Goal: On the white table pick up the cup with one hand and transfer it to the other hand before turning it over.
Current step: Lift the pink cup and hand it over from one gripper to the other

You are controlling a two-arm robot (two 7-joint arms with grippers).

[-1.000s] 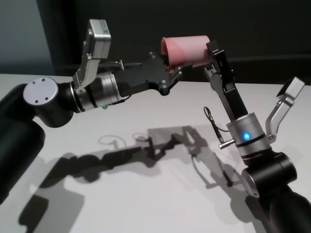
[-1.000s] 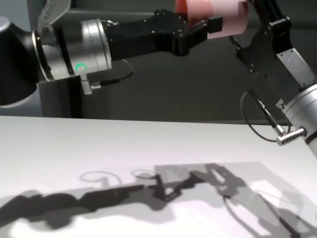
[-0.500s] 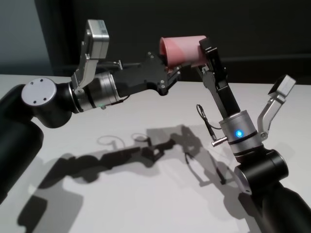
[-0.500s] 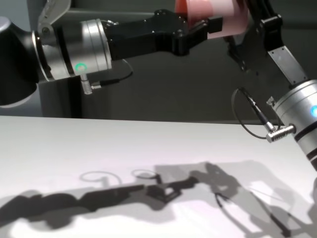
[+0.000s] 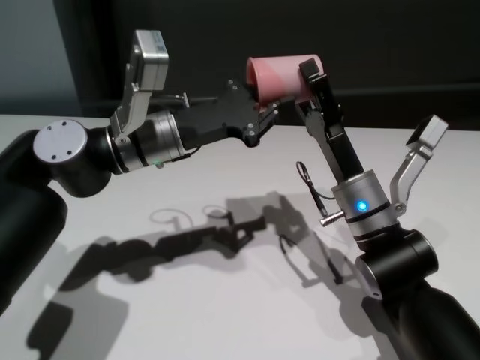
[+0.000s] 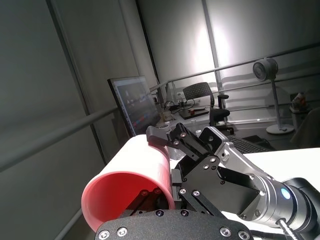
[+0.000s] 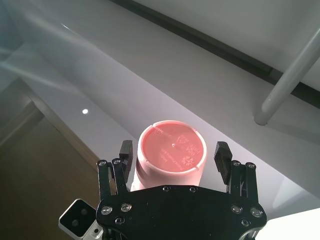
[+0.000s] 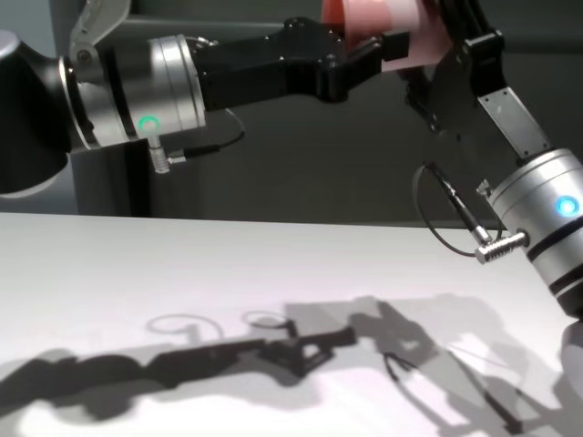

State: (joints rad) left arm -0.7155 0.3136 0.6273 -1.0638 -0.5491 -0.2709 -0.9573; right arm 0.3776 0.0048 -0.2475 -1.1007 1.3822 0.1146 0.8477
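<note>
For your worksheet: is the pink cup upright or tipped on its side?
On its side: the cup lies horizontal, held by the left gripper, base facing the right gripper.

Pink cup (image 5: 281,77) lies sideways in the air, well above white table (image 5: 225,315).

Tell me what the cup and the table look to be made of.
The cup: probably plastic, smooth matte pink, with moulded marks on its base in the right wrist view. The table: a plain matte white top, likely laminate or painted board; shadows fall soft on it, without glare.
</note>
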